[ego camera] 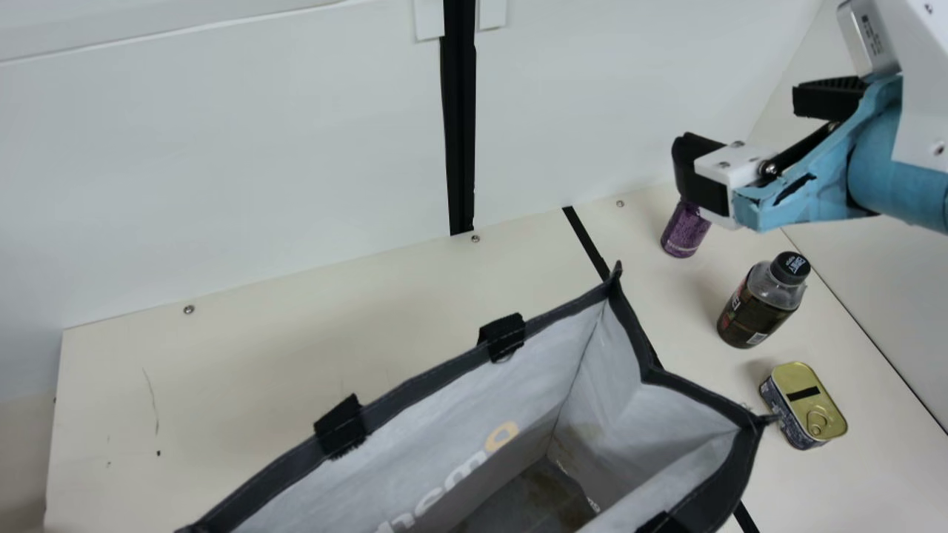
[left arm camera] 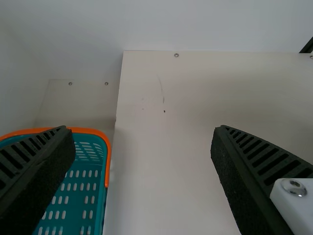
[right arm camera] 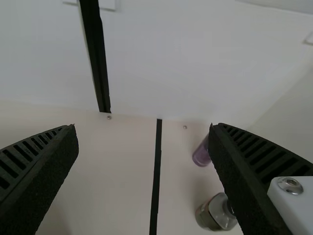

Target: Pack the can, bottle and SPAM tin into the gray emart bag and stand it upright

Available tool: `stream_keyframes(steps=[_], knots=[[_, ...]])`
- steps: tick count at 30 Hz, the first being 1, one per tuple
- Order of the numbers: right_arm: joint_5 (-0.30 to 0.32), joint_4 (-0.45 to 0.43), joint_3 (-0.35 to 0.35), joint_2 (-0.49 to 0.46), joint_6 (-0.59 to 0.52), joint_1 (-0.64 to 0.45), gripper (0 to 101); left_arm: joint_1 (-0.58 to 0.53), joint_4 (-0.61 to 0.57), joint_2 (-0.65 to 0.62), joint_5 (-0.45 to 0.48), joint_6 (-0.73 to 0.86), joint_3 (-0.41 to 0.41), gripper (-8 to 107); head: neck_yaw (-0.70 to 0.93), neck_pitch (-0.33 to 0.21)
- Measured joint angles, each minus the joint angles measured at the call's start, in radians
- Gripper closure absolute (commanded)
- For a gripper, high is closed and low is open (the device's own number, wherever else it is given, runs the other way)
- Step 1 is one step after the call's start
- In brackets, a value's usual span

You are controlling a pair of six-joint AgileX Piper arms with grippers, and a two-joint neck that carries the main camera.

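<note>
Holding L pincer (left arm camera: pixel 143 129) & R pincer (ego camera: pixel 740 126) wide open.
W/ can (ego camera: pixel 683 235), btl (ego camera: pixel 755 307) & tin (ego camera: pixel 803 403) on table (ego camera: pixel 296 318), R of bag (ego camera: pixel 518 392).

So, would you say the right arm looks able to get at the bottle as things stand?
Probably yes: the right gripper hangs open above that side, and nothing stands over the bottle's cap, though the purple can stands fairly near.
</note>
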Motion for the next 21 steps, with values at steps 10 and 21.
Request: stream_keyframes(steps=[10, 21], knots=[[0.001, -0.144, 0.105, -0.032, 0.076, -0.015, 6, 0.000, 0.000, 0.000, 0.000, 0.000, 0.000, 9, 0.000, 0.000], [0.000, -0.230, 0.227, -0.072, 0.130, -0.045, 6, 0.000, 0.000, 0.000, 0.000, 0.000, 0.000, 9, 0.000, 0.000]])
